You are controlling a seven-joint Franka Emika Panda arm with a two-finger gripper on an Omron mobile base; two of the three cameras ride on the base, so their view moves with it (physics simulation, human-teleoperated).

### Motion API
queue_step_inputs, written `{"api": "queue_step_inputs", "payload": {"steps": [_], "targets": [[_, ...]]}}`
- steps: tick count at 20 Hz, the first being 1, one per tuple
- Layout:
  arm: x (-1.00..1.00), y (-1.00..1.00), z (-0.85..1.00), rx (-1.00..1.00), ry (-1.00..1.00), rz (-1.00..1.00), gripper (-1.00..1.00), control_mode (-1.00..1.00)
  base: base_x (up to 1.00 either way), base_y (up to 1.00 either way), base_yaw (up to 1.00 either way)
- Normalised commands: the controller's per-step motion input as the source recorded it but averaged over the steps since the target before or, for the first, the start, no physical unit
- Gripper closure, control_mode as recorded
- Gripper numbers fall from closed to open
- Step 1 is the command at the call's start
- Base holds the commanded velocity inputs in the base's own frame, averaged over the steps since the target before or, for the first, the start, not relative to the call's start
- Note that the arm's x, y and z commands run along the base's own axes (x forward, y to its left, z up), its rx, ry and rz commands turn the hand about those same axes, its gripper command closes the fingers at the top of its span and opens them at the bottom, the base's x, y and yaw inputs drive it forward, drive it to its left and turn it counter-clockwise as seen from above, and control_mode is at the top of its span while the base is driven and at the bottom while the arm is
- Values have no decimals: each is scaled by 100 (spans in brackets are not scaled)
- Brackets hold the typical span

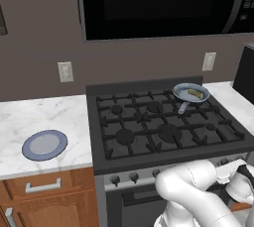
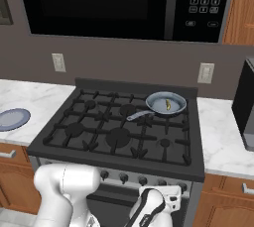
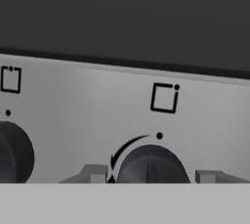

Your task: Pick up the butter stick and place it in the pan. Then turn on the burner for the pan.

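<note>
The pan (image 1: 191, 93) (image 2: 166, 103) stands on the stove's back right burner, handle pointing toward the front left. The small yellowish butter stick (image 1: 194, 92) (image 2: 168, 104) lies inside it. My arm reaches low in front of the stove's control panel. In the hand view my gripper (image 3: 152, 176) faces a dark burner knob (image 3: 151, 164), and its two fingertips (image 3: 97, 174) stand one on each side of the knob. A small gap shows on both sides, so the jaws are open around the knob and hold nothing. A square burner symbol (image 3: 163, 98) is printed above this knob.
A second knob (image 3: 12, 154) sits to the left on the steel panel. A blue plate (image 1: 44, 144) (image 2: 11, 119) lies on the marble counter left of the stove. A microwave (image 2: 124, 3) hangs above, and a dark appliance (image 2: 245, 117) stands at the right.
</note>
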Motion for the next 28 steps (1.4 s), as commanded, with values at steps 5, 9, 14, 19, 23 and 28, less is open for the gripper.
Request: {"api": "queue_step_inputs", "payload": {"steps": [5, 9, 14, 19, 23, 28], "targets": [[14, 5, 0, -44, 19, 0, 100, -100, 0, 0, 0], [13, 18, 4, -48, 35, 0, 100, -100, 0, 0, 0], [11, 8, 5, -44, 37, 0, 100, -100, 0, 0, 0], [16, 3, 20, -41, 42, -1, 100, -100, 0, 0, 0], [18, 1, 25, -34, 41, 0, 100, -100, 0, 0, 0], [13, 2, 29, -28, 32, 0, 100, -100, 0, 0, 0]]}}
